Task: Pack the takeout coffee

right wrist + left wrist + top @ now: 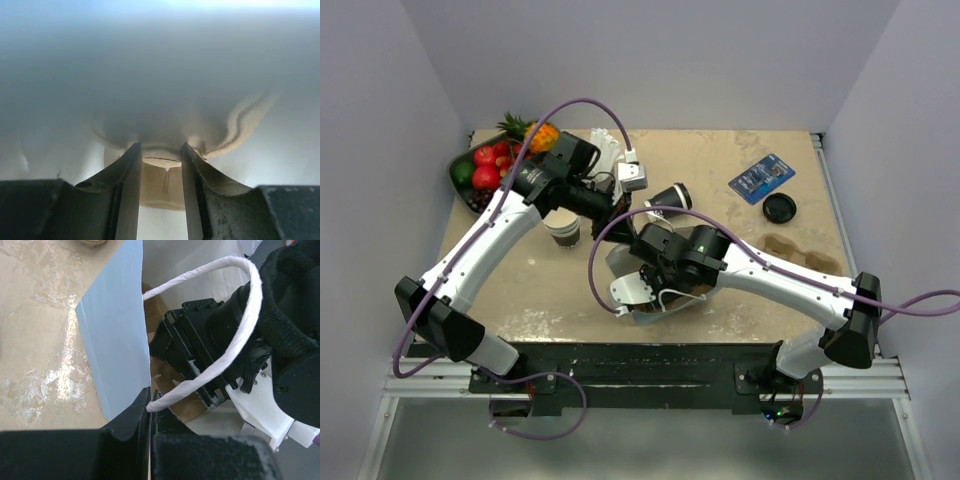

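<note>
- Left gripper [150,407]: clamped on the rim of the pale blue paper bag [117,330], at the foot of its white twisted handle [240,340].
- Right gripper [160,146]: deep inside the bag, jaws partly apart, nothing dark between them. I judge them to be holding the brown cup carrier.
- Step, as judged: putting the cup carrier into the bag. Hold the rim steady, lower the carrier gently, and mind the handle looped over my right wrist.
- Takeout coffee [671,196]: on the table [720,150] just behind the bag and outside it. It has a dark brown side and a black end, and seems tipped.
</note>
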You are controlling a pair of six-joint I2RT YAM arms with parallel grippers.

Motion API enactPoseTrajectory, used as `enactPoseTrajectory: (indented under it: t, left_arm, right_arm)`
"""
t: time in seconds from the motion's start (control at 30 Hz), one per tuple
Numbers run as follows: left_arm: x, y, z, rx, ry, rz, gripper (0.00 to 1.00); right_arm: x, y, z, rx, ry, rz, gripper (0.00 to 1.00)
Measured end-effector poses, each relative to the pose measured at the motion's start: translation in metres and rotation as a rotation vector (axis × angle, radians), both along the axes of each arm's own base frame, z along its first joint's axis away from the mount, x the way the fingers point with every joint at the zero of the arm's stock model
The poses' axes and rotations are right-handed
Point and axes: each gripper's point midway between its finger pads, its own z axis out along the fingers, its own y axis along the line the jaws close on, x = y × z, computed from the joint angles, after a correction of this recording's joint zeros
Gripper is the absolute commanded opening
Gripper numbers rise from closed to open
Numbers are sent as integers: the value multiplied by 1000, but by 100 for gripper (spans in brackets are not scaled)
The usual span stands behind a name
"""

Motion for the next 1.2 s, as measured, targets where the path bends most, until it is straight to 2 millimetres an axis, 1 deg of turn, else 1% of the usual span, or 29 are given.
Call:
enactPoseTrajectory:
  t: [0.17,0.37,0.47,0.57,0.7,0.87,1.03,1.2]
  left_arm:
    - [-4,0,1,-7,6,-19,0]
    - [-2,-1,14,-26,-26,-23,0]
    - [2,0,15,-10,-34,-10,0]
    - [7,-2,17,-3,-35,-5,0]
    - [8,-3,11,14,-8,-5,0]
    - [6,-1,8,26,8,-9,0]
    - [4,0,3,30,-2,-29,0]
    - [-3,8,-6,49,-31,-50,0]
  right_arm:
    - [4,6,-6,-2,-3,32,0]
    - [6,11,-17,-38,15,39,0]
    - [8,13,-15,-44,14,36,0]
    - [9,11,-12,-53,7,32,0]
    - [17,7,-12,-73,-33,8,0]
    - [25,5,-8,-78,-76,-26,0]
    - [25,6,1,-52,-88,-35,0]
    - [23,3,23,28,-118,-46,0]
